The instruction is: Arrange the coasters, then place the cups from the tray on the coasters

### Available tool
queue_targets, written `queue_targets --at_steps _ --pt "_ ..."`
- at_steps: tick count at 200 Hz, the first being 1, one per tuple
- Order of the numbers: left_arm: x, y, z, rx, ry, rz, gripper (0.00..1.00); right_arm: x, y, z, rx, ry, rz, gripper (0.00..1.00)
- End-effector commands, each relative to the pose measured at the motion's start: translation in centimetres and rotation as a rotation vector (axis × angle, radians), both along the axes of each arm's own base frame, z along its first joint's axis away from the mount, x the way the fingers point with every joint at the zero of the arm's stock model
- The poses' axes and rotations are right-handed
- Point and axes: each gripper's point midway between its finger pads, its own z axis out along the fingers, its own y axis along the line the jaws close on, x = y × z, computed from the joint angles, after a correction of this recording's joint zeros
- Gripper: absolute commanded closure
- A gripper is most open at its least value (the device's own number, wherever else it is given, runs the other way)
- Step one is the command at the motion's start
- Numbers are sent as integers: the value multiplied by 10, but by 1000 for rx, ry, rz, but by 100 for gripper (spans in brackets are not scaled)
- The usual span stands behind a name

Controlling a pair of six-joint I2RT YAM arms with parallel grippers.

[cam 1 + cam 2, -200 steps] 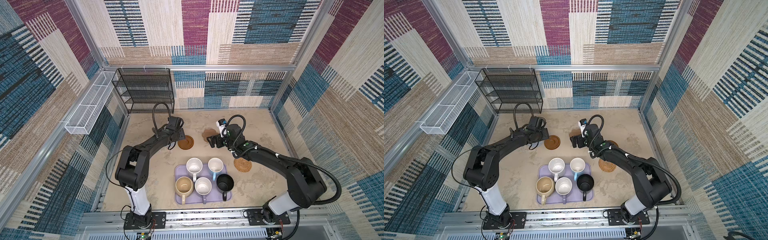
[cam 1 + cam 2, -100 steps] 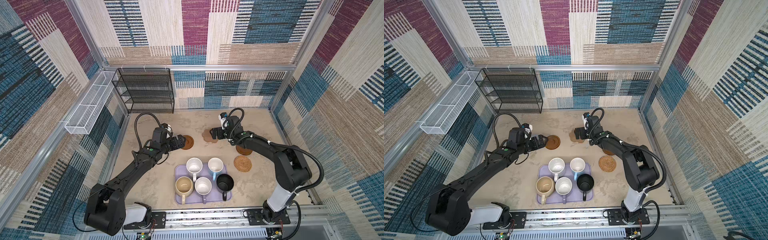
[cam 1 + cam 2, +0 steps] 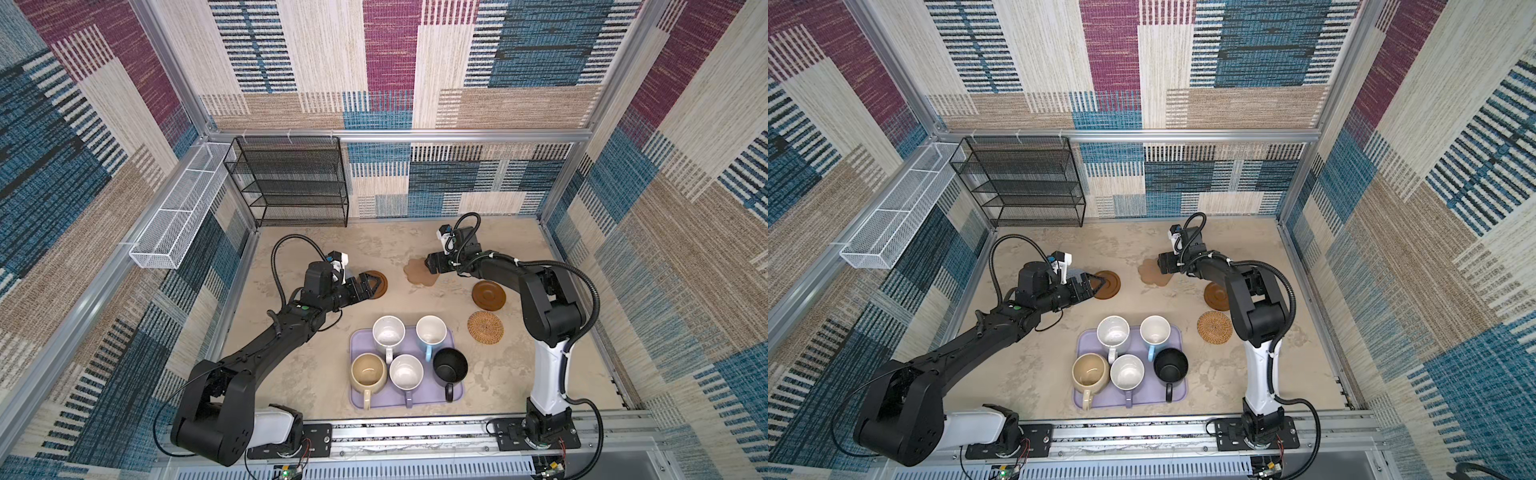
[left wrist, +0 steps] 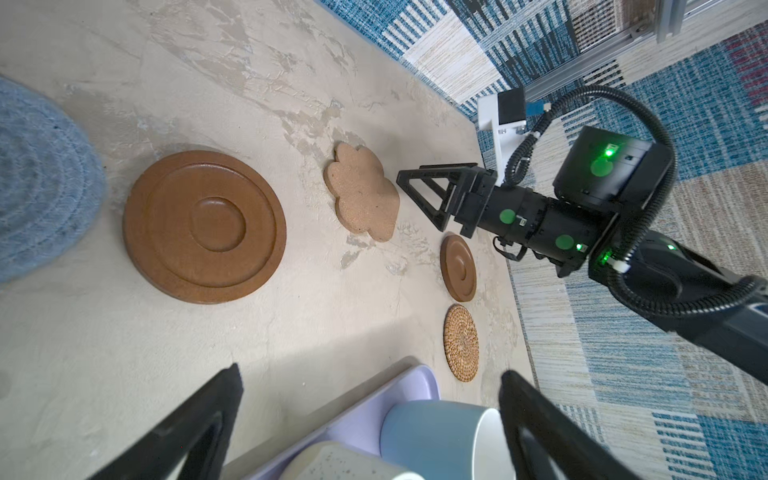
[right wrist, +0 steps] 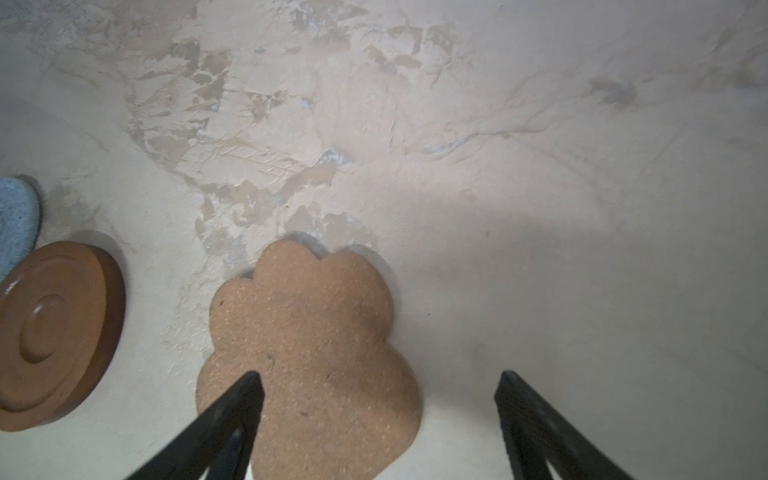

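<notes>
Lower centre in both top views, a pale lavender rectangular tray (image 3: 430, 400) holds five handled mugs (image 3: 389, 332) on the mottled beige worktop (image 3: 316, 374). Beyond lie a round rattan coaster (image 3: 485, 327), two dark brown rimmed discs (image 3: 488, 295) and a tan paw-shaped coaster (image 3: 417, 274). The left fingers (image 4: 228, 388) and right fingers (image 5: 243, 399) are spread apart, holding nothing. A black mesh rack (image 3: 291, 195) stands against patchwork woven walls (image 3: 390, 62).

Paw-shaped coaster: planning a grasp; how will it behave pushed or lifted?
The paw-shaped coaster looks like stiff cork, so probably stays flat lifted. Flush on the table, its thin edge may be hard to pinch; pushed, it likely slides.
</notes>
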Motion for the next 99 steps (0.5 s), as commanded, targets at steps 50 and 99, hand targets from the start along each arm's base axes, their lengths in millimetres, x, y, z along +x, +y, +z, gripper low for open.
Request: queue_targets --at_steps 50,99 --pt "9 4 -2 -6 -35 46 2 -1 14 -29 20 66 109 16" --pt "9 0 -3 -24 -30 27 2 -15 20 -34 22 111 124 20"
